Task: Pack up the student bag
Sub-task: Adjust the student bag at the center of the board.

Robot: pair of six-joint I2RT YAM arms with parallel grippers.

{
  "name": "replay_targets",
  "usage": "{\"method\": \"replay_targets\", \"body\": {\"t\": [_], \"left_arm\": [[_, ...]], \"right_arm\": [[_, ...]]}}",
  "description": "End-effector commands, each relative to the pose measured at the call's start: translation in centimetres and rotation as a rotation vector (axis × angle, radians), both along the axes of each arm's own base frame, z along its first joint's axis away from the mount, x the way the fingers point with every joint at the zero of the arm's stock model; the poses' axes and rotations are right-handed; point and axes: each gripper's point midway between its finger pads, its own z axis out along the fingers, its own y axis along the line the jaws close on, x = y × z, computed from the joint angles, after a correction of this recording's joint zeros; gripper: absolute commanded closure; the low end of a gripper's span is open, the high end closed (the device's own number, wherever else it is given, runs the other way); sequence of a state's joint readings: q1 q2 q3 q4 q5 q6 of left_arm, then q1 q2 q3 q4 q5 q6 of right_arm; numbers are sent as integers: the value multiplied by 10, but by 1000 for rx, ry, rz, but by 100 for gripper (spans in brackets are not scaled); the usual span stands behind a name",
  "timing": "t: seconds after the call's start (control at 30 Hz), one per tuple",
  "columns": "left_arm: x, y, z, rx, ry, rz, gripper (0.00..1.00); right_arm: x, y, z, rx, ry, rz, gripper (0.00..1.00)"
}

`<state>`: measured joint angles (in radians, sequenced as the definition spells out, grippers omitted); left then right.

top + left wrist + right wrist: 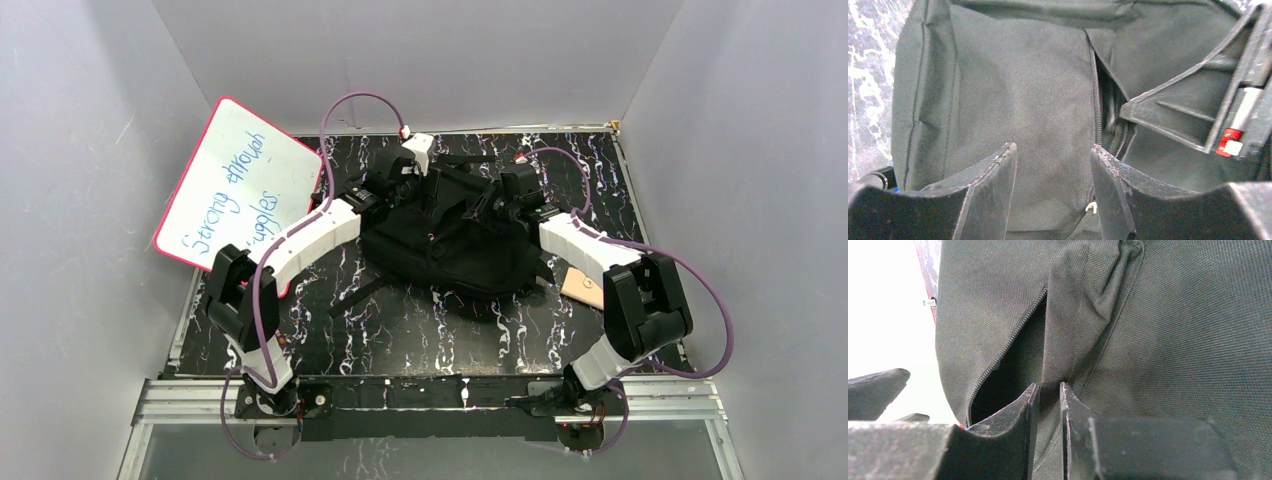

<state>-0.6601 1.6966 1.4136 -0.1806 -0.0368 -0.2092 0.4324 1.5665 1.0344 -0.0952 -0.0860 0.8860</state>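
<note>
White walls [60,200] box in a black, white-veined table [330,330], where the student bag [450,255], a large black backpack, lies slumped in the middle, toward the far side. The left hand [1053,152] hovers just above the bag's fabric with its fingers spread, gripping nothing. The right hand [1048,390] is clenched on a fold of the bag's cloth beside an open zipper [1009,342]. A pink-rimmed whiteboard [240,185] leans against the left wall.
</note>
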Motion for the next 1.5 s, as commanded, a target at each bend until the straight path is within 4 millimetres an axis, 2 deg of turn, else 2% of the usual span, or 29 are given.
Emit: {"method": "replay_targets", "body": {"t": [0.0,0.13,0.3,0.4,0.5,0.7,0.93,1.07,1.17,1.23,1.33,1.47], "left_arm": [[2,-2,-8,24,24,-21,49],[0,-7,-15,21,50,-48,57],[-2,-12,-29,32,85,-68,65],[-4,-16,-38,39,108,-84,68],[-8,-22,-46,51,125,-100,69],[-12,-28,-57,72,143,-115,70],[-13,-29,-56,68,150,-116,68],[-13,-27,-35,48,111,-111,68],[-12,-19,-8,38,41,-97,66],[-9,-8,15,37,-26,-60,60],[-8,7,41,38,-114,-15,48],[-3,29,55,61,-166,53,39]], "right_arm": [[12,6,33,38,-96,13,75],[12,8,46,56,-130,29,87],[11,16,68,105,-181,67,95],[9,20,78,127,-194,92,98],[11,25,95,154,-245,111,100],[10,29,122,189,-306,143,100],[14,26,123,158,-324,141,100],[16,25,123,123,-338,161,100],[12,18,117,72,-319,161,97],[8,7,117,24,-326,139,88],[3,-19,121,-84,-351,71,71],[-20,-65,117,-245,-328,-40,50]]}}
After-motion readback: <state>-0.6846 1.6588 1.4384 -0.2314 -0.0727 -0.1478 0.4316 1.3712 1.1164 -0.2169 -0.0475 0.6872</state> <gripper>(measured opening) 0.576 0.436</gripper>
